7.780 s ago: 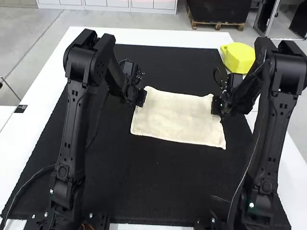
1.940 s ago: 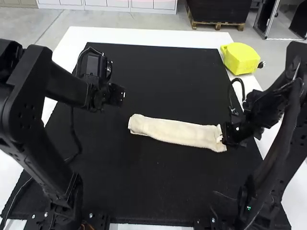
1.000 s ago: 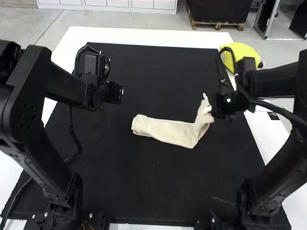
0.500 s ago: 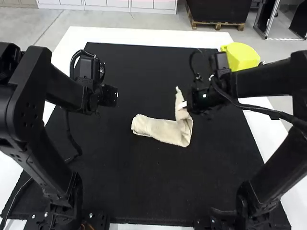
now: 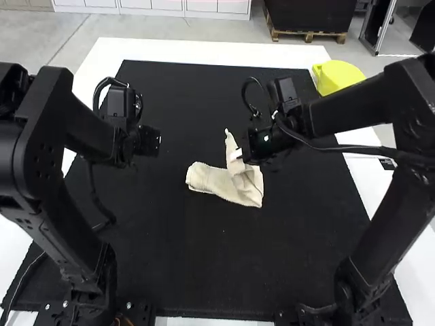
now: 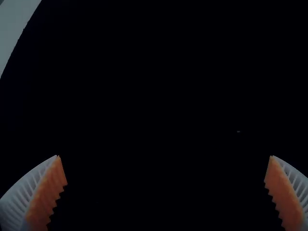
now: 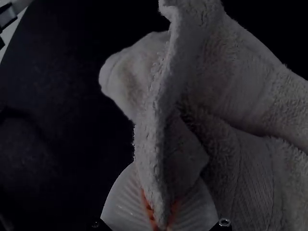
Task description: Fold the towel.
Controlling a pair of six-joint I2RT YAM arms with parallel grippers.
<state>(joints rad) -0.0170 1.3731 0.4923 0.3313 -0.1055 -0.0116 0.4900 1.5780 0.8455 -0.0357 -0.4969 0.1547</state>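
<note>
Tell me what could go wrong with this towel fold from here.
The right gripper pinches only a narrow bit of the towel near its edge, so that end might slip out early.

The raised end stands up in a loose peak, so it may land crooked or bunched.

The rest of the towel lies on the black mat with the open left gripper away from it, so a pull could drag it.

Towel [image 7: 240, 86] (right wrist view) partly out-of-frame.
</note>
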